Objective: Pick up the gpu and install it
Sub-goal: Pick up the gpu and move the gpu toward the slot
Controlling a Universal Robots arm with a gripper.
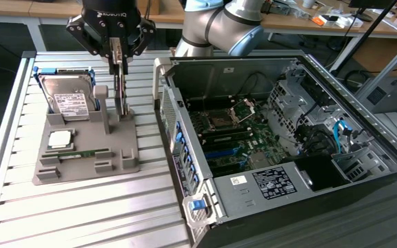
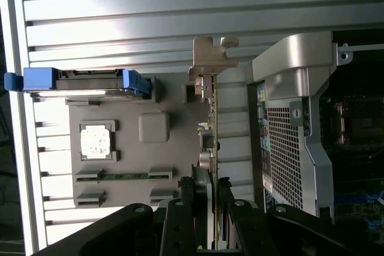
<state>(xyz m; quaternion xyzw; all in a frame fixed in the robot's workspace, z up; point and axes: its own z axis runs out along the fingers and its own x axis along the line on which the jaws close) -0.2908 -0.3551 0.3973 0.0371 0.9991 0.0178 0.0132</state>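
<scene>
The gpu (image 1: 120,95) hangs on edge over the exterior view's right side of a grey holder (image 1: 119,147), its lower edge above the holder's slot. My gripper (image 1: 118,56) comes down from above and is shut on the card's upper edge. In the wrist view the gpu (image 2: 211,124) shows edge-on, green with small parts on one face and its silver end bracket (image 2: 213,58) at the far end. My gripper (image 2: 210,205) has one black finger (image 2: 185,208) on each side of the card.
On the same holder are a silver hard drive (image 1: 71,101) in blue rails, a CPU (image 1: 60,137) and a RAM stick (image 1: 81,153). The open PC case (image 1: 184,103) lies just to the exterior view's right, with its motherboard (image 1: 237,137) exposed. The slatted metal table (image 1: 81,206) extends toward the front.
</scene>
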